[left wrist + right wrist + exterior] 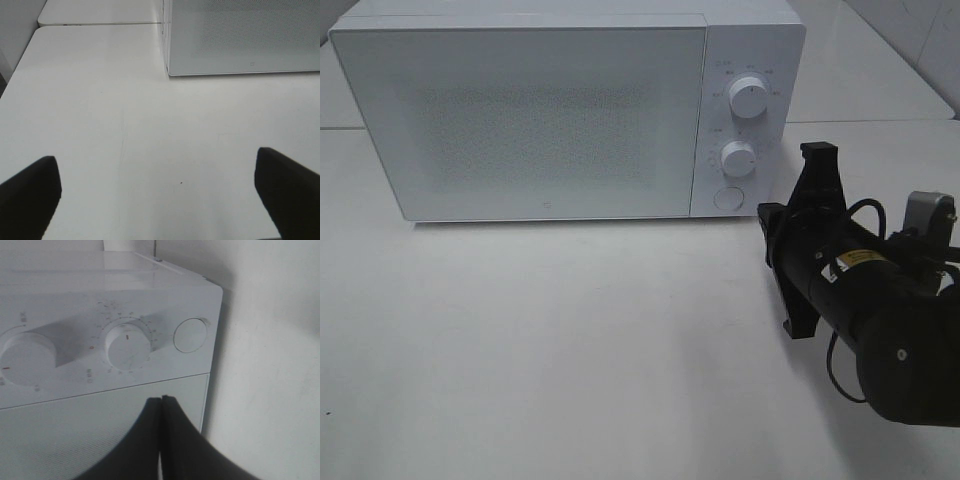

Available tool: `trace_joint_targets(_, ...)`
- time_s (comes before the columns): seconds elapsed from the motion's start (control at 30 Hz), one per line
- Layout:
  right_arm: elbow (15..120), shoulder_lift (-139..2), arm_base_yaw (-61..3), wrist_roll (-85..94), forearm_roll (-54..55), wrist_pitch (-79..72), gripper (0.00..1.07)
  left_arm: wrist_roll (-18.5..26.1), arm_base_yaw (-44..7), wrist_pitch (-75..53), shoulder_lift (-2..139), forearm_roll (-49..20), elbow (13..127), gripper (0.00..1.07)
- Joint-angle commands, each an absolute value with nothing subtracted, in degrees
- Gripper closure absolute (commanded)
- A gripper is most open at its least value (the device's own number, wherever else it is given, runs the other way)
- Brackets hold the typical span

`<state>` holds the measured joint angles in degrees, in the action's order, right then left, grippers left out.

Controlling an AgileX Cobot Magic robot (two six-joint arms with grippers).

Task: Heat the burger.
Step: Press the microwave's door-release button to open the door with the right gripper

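Note:
The burger is out of view in every frame. A white microwave (pixel 550 110) stands at the back of the table with its door (pixel 520 120) closed. My right gripper (pixel 766 222) hovers just right of the microwave's front, level with the round button (pixel 727 198). It is turned on its side and shut on nothing. The right wrist view shows its fingertips (pixel 161 399) pressed together, facing the control panel with the lower dial (pixel 127 345) and the button (pixel 190 334). My left gripper (pixel 156 165) is open over bare table, its fingers (pixel 30 195) wide apart, the microwave's corner (pixel 169 70) ahead.
Two white dials (pixel 751 97) (pixel 738 158) sit on the microwave's right panel. The white tabletop (pixel 570 340) stretches in front of the microwave. A seam between two tables (pixel 100 23) runs behind it. The right arm's black body (pixel 900 350) fills the lower right.

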<state>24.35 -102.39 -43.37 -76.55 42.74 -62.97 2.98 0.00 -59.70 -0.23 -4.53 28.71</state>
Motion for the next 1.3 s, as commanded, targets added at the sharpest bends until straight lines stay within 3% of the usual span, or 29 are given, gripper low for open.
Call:
trace_joint_targets(0.03,26.2,-104.9,-43.4,-76.7,42.9,-61.9,1.07,2.5,0.1,-59.5,-1.4,-4.9,28.5,0.06)
trace_joint_targets(0.37,32.1,-110.9,-43.3,-77.7,42.9,-59.9,1.07,2.5,0.1,-59.5,-1.4,-4.9,28.5,0.06)
trace_joint_targets(1.3,45.3,-119.1,-33.3,-74.8,36.8,-52.4,1.07,2.5,0.1,-59.5,-1.4,-4.9,28.5,0.06)
